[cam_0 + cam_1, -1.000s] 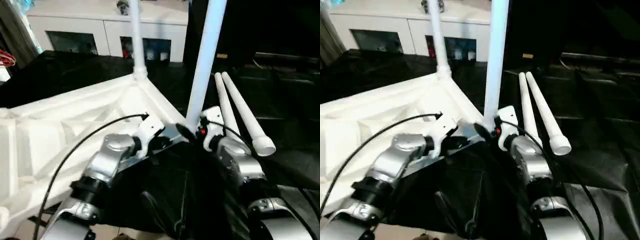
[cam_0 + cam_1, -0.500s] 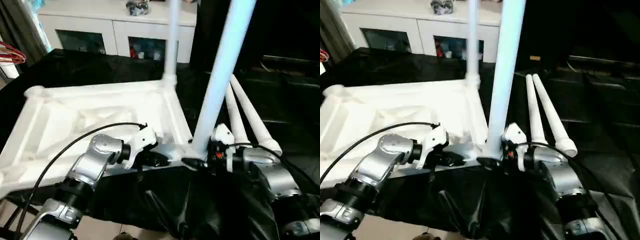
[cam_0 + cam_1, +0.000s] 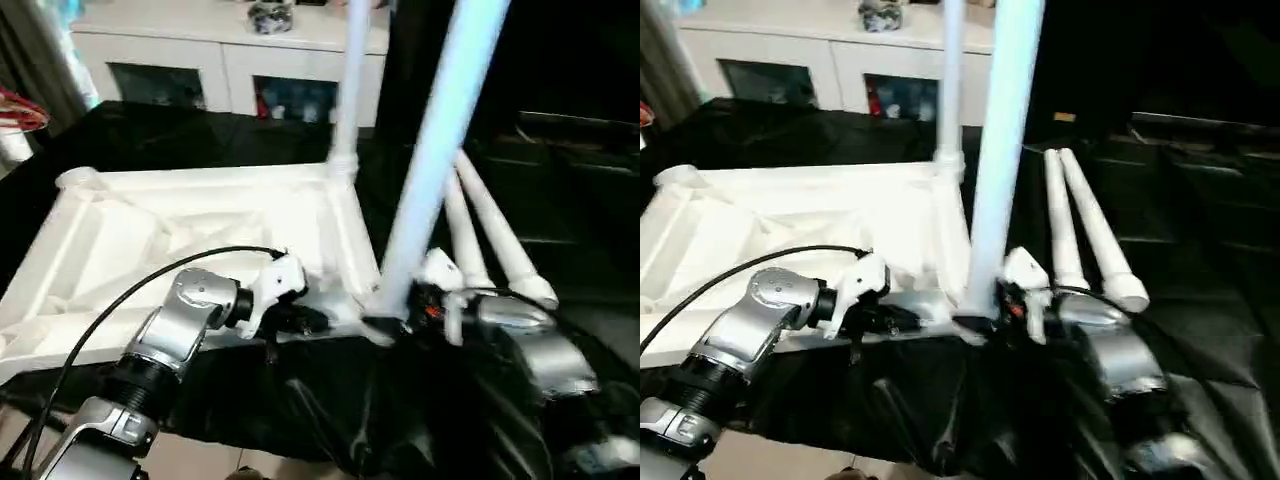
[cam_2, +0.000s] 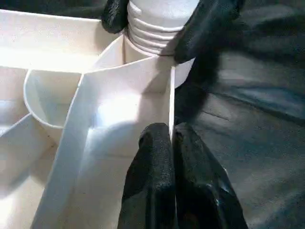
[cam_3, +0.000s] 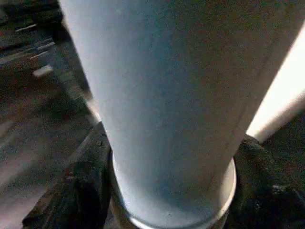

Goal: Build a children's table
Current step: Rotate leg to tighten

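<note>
The white table top [image 3: 130, 235] lies upside down on black cloth, ribs up. One white leg [image 3: 345, 90] stands upright in its far right corner socket. A second leg [image 3: 430, 170] stands at the near right corner, my right gripper [image 3: 388, 325] shut around its lower end. In the left wrist view that leg's ribbed end [image 4: 157, 24] sits in the corner socket between the right gripper's black fingers [image 4: 209, 24]. My left gripper [image 4: 171, 157] is shut on the top's thin rim wall [image 4: 126, 95] just beside that corner. Two loose legs [image 3: 490, 235] lie to the right.
A white cabinet [image 3: 225, 60] with glass doors stands behind the work. Black cloth [image 3: 560, 180] covers the surface on the right and near side. Something red [image 3: 20, 108] shows at the left edge.
The table top has turned, showing more of its left side. Both grippers keep their holds, and the held leg stays upright at the near right corner.
</note>
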Available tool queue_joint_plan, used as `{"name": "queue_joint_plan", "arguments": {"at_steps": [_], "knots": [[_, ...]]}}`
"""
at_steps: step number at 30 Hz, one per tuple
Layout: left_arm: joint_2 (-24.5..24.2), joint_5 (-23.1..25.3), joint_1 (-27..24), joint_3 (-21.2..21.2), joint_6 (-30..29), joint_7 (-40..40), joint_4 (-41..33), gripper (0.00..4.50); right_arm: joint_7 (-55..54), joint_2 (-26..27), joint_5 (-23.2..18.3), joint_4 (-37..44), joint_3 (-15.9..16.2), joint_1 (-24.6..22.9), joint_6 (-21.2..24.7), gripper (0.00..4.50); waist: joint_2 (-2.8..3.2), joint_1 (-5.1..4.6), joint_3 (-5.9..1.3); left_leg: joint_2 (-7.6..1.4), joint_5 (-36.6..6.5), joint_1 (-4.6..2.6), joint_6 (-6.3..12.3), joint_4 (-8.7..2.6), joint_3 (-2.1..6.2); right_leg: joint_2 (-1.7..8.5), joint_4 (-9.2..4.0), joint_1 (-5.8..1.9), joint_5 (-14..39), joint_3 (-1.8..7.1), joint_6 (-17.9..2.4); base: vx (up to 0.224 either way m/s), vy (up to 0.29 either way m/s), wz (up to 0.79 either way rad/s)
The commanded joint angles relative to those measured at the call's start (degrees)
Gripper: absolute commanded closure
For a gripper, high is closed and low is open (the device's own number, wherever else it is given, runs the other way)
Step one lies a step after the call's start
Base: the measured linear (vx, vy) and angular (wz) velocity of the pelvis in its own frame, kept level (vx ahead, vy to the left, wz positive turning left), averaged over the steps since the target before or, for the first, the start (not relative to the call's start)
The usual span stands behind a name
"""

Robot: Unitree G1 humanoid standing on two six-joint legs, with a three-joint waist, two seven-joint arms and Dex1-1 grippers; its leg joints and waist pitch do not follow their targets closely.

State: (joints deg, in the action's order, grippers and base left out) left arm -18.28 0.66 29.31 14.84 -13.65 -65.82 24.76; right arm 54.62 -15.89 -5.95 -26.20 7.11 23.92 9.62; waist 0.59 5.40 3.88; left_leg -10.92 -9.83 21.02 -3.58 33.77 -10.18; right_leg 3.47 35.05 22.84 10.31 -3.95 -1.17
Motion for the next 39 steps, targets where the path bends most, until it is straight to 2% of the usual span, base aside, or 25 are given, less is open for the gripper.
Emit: {"name": "queue_joint_plan", "arguments": {"at_steps": [1,2,3,6,7,10,11,14,15,18,19,20,23,25,28,31,36,39], "knots": [[6.0,-1.0,2.2,0.7,-0.2,5.7,-2.1,4.50,-10.2,6.8,3.0,-5.5,3.5,1.9,0.4,1.78,-0.49,-0.22,-3.42,-2.12,-15.4,-0.47,0.40,-4.24,1.29,5.33,-5.79,-2.31,27.2,2.48,-8.6,0.000,0.000,0.00],[6.7,-0.7,2.3,0.4,-0.5,7.1,-2.1,4.50,-13.4,8.0,3.3,-7.1,2.7,2.8,0.5,1.78,-0.45,-0.91,-3.39,-2.06,-17.0,-0.56,-0.33,-4.32,1.46,5.31,-6.09,-2.33,29.8,2.26,-7.6,0.000,0.000,0.00],[7.6,-0.5,2.3,0.2,-1.1,8.7,-2.2,4.50,-15.8,9.2,3.1,-8.5,1.8,3.5,0.5,1.78,-0.36,-1.20,-3.36,-2.02,-18.2,-0.76,-0.49,-4.31,1.61,5.38,-6.46,-2.19,31.5,2.16,-6.7,0.000,0.000,0.00],[11.4,0.5,2.3,-0.9,-3.9,15.9,-3.1,4.50,-25.5,13.6,1.6,-13.9,-2.3,6.9,0.5,1.78,-0.41,-1.66,-3.43,-1.90,-19.4,-1.32,-0.08,-4.08,1.50,5.23,-6.82,-1.68,30.9,2.36,-6.9,0.000,0.000,0.00],[12.2,0.7,2.3,-1.1,-4.4,17.3,-3.3,4.50,-27.6,14.3,1.4,-14.9,-3.1,7.6,0.4,1.78,-0.44,-1.81,-3.45,-1.97,-19.1,-1.26,0.02,-4.08,1.41,5.28,-6.72,-1.63,30.4,2.52,-7.2,0.000,0.000,0.00],[14.7,0.7,1.8,-1.1,-5.8,20.4,-4.4,4.50,-30.8,16.1,1.1,-18.5,-5.1,10.0,-1.6,1.78,-0.36,-1.79,-3.71,-2.04,-17.9,-1.00,0.50,-4.07,1.31,5.17,-6.41,-1.77,27.5,2.58,-7.8,0.000,0.000,0.00],[15.1,0.7,1.5,-0.9,-5.9,20.5,-4.7,4.50,-30.6,16.4,1.0,-19.1,-5.5,10.4,-2.2,1.22,-0.40,-1.70,-3.71,-2.02,-17.4,-0.89,0.82,-4.10,1.30,5.10,-6.29,-1.90,25.9,2.59,-8.2,0.000,0.000,0.00],[15.1,0.8,1.1,-0.1,-5.4,19.4,-5.3,4.50,-28.6,16.9,-0.1,-19.4,-6.5,10.9,-2.7,1.08,-0.43,-1.50,-4.03,-2.11,-14.8,-0.47,1.78,-4.07,1.11,5.02,-5.53,-2.26,19.9,2.85,-9.5,0.000,0.000,0.00],[14.9,1.0,1.0,0.0,-5.5,19.5,-5.3,4.50,-27.9,16.7,0.4,-19.5,-6.2,11.0,-3.2,0.98,-0.41,-1.43,-4.05,-2.19,-13.8,-0.46,2.10,-4.03,1.04,4.97,-5.27,-2.28,17.8,2.89,-10.2,0.000,0.000,0.00],[14.0,1.2,1.1,0.5,-5.2,18.2,-5.3,4.50,-27.6,16.1,0.8,-19.2,-5.8,10.6,-3.7,0.67,-0.38,-1.16,-4.16,-2.07,-12.3,-0.41,2.62,-3.81,0.83,5.04,-5.07,-2.46,15.9,2.95,-10.9,0.000,0.000,0.00],[13.6,0.9,1.0,0.6,-5.3,17.5,-5.4,4.50,-27.1,15.6,1.6,-19.1,-5.1,10.4,-4.7,0.67,-0.01,-1.03,-4.13,-2.12,-12.1,-0.41,2.61,-3.85,0.88,4.99,-5.03,-2.43,15.8,2.92,-11.0,0.000,0.000,0.00],[13.6,0.9,1.0,0.6,-5.3,17.5,-5.4,4.50,-27.1,15.6,1.6,-19.1,-5.1,10.4,-4.7,0.67,-0.16,-1.07,-4.17,-2.10,-12.1,-0.39,2.60,-3.82,0.81,4.94,-5.08,-2.49,15.6,2.90,-11.0,0.000,0.000,0.00],[11.3,0.1,0.7,1.5,-4.8,13.6,-6.1,4.50,-21.2,13.0,3.0,-16.0,-2.0,8.2,-7.0,0.67,0.05,-0.47,-4.18,-2.18,-12.0,-0.40,2.64,-3.84,0.84,4.99,-5.03,-2.57,15.3,2.91,-10.8,0.000,0.000,0.00],[9.7,-0.4,0.4,2.0,-4.2,10.6,-6.5,4.50,-16.2,11.1,2.9,-13.2,-0.7,6.5,-7.6,0.67,-0.05,-0.35,-4.12,-2.24,-12.8,-0.35,2.78,-4.02,0.94,4.84,-4.92,-2.62,15.3,2.95,-10.4,0.000,0.000,0.00],[8.1,-1.0,0.2,2.2,-3.5,7.8,-6.6,4.50,-10.9,8.9,2.0,-9.8,0.6,4.6,-7.6,0.67,0.00,-0.39,-4.16,-2.35,-12.7,-0.42,2.82,-4.03,0.96,4.80,-4.79,-2.68,13.5,2.92,-11.4,0.000,0.000,0.00],[6.3,-1.4,0.2,2.3,-2.8,4.7,-6.5,4.50,-5.0,6.2,0.8,-6.2,1.8,2.7,-7.5,0.67,-0.07,-0.30,-4.04,-2.30,-13.4,-0.48,3.02,-4.01,0.87,4.84,-4.96,-2.64,14.7,2.97,-11.5,0.000,0.000,0.00],[2.8,-2.5,0.6,2.6,-0.7,-2.1,-5.5,4.50,7.4,0.2,-2.6,1.5,4.0,-0.8,-5.3,0.67,-0.13,0.07,-3.87,-2.44,-14.1,-0.56,3.25,-4.11,0.91,4.88,-5.30,-2.49,18.3,2.99,-10.4,0.000,0.000,0.00],[2.1,-2.5,0.9,2.6,-0.7,-3.1,-4.8,4.50,9.4,-1.0,-2.8,2.5,4.3,-1.3,-5.0,0.81,-0.26,0.20,-3.90,-2.46,-13.9,-0.44,3.46,-4.06,0.88,4.91,-5.26,-2.55,18.5,2.97,-10.4,0.000,0.000,0.00]]}}
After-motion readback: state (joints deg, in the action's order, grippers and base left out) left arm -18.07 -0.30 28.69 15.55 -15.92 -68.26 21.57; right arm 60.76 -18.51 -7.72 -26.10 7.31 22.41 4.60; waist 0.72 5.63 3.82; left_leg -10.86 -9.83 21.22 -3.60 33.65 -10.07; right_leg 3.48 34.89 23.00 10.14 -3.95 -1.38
